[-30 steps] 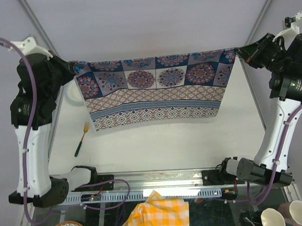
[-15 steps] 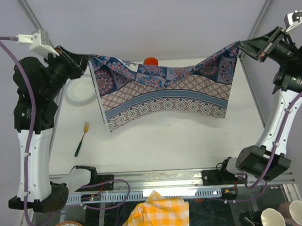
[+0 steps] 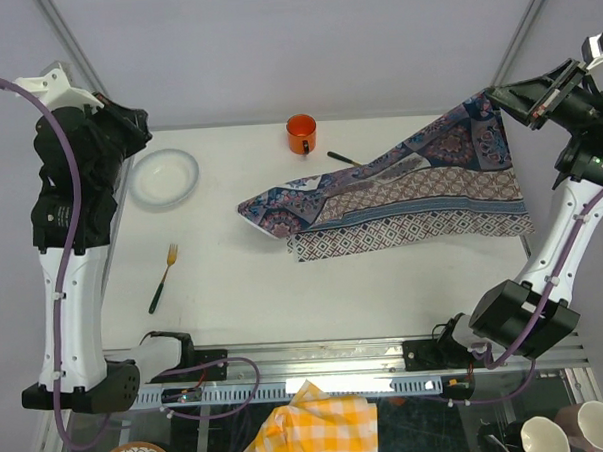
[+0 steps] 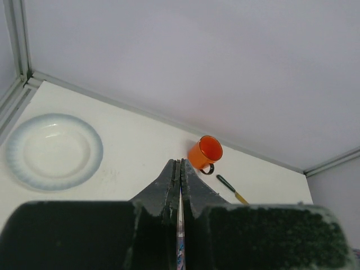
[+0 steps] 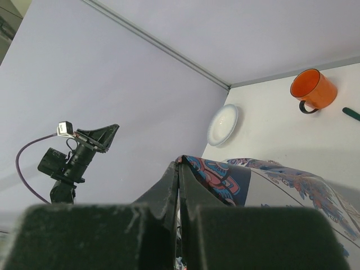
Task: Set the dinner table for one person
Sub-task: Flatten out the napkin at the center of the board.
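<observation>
Patterned cloth [image 3: 380,198], corner pinched by right gripper [image 5: 179,166], left gripper [image 4: 180,164] pressed shut and empty, could drag the green-handled utensil [image 3: 339,157] or orange mug [image 3: 301,134] if pulled.

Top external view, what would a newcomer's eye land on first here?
The blue-and-purple patterned cloth dominates the view. The right gripper pinches one corner aloft at the far right, while the cloth's other end swings loose over the white tabletop. Beyond it, a bright orange mug stands at the far edge, with a pale blue-rimmed plate at the far left.
</observation>
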Controlling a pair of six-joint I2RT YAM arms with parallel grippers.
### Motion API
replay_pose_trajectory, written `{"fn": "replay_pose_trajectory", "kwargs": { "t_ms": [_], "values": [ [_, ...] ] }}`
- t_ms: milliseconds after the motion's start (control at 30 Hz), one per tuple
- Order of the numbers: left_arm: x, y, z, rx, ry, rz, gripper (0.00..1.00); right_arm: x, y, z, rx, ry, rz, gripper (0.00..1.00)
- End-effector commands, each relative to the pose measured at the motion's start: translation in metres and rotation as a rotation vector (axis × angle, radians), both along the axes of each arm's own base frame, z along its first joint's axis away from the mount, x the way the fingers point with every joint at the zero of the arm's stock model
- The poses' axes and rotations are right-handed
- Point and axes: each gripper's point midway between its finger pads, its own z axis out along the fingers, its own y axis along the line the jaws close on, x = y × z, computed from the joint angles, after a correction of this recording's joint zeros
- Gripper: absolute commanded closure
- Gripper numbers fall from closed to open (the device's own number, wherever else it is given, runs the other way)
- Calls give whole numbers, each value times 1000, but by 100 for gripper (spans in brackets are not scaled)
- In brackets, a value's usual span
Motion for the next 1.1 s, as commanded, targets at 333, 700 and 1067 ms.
{"fn": "replay_pose_trajectory", "kwargs": {
  "t_ms": [333,700,1067],
  "values": [
    [29,-89,-113,-221,410,-444,20,-10,13,24,-36,-73,5,100],
    [-16,-88,-245,-306,758,-410,16,-11,15,24,-38,-75,9,100],
    [-86,-125,-310,-597,864,-567,19,-8,15,27,-41,-81,5,100]
  ]
}}
